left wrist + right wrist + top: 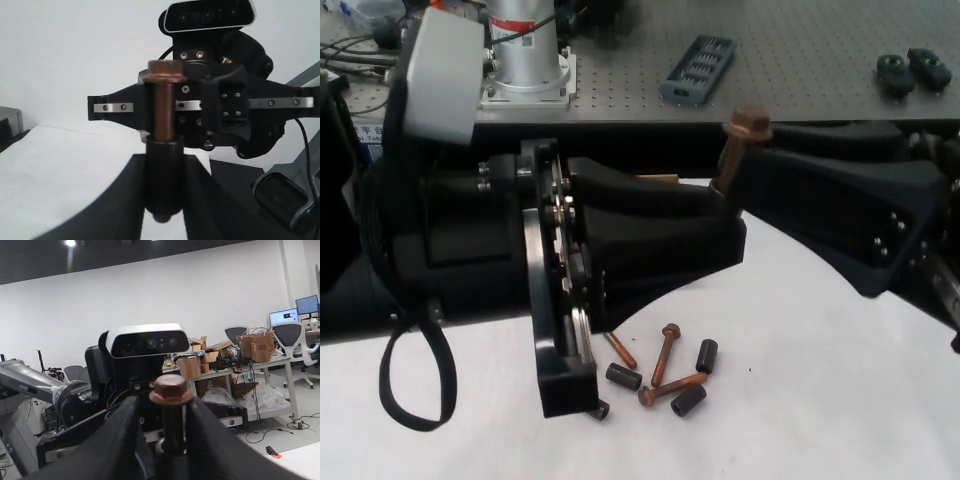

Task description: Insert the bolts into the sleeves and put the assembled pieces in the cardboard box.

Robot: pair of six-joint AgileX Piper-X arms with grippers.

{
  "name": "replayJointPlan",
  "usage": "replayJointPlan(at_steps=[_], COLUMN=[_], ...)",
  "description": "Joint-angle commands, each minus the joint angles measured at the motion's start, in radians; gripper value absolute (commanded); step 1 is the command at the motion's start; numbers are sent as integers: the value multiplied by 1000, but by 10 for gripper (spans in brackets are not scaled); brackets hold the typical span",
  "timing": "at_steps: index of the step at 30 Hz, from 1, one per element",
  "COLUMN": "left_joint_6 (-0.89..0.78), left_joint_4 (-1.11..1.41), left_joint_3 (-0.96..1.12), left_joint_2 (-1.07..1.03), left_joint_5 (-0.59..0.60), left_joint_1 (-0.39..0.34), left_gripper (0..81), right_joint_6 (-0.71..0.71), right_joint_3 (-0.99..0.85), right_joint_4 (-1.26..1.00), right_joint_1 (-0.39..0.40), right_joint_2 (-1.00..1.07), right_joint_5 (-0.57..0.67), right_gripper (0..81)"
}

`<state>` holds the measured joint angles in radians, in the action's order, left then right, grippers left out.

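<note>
Left tool (163, 167) first: it is clamped on a short black cylindrical sleeve (162, 187), one pad on each flank, and the sleeve stands upright in the grip. A copper-coloured hex-head bolt (163, 102) sits in the top of the sleeve, only partly home, with less than half of the shank bare above the rim. The right tool (164, 404) meets it head-on, with the bolt head rising from its tip. Whether it is gripping the bolt or just bracketing it, I cannot tell.

All of this hangs in the air over the middle of the white-covered bench (840, 400), well above the surface. Below, toward the near edge, lie the spare copper bolts (665, 352) and the spare black sleeves (623, 376), scattered close together.

The danger now, as I read it, is a cocked bolt. If the two tools are slightly off axis, the shank could bind in the bore. A push could then slide the sleeve down through the left grip or twist it loose. The two tool tips are also very close, so a small sideways drift could knock them together.

As for pose, the left arm reaches in level from the bench's left side, wrist rolled so its jaw rail stands on edge. The right arm reaches in roughly level from the right side to the meeting point.
</note>
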<state>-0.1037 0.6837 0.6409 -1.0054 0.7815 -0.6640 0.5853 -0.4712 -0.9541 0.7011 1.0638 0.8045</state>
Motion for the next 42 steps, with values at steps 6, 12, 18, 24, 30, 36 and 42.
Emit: replayJointPlan(at_steps=[6,12,18,24,30,36,42], left_joint_6=[-2,-26,-129,-129,-129,-129,-129], left_joint_4=[50,50,-40,-333,-445,-599,-640], left_joint_3=[13,13,13,65,201,419,606], left_joint_2=[8,8,8,-6,-144,-348,-541], left_joint_5=[-29,-224,-583,-650,-612,-586,-593], left_joint_1=[2,2,2,30,79,118,153], left_gripper=[6,6,6,6,6,6,6], right_joint_6=[-3,-3,-3,-41,-185,-369,-545], right_joint_3=[-3,-1,-1,-1,-1,-1,-1], right_joint_4=[14,60,248,388,534,764,1113], right_joint_1=[-14,-89,-220,-329,-376,-379,-379], right_joint_2=[0,0,0,0,0,-23,-117], right_joint_5=[17,14,32,135,153,22,-395], right_gripper=[319,313,116,38,38,38,38])
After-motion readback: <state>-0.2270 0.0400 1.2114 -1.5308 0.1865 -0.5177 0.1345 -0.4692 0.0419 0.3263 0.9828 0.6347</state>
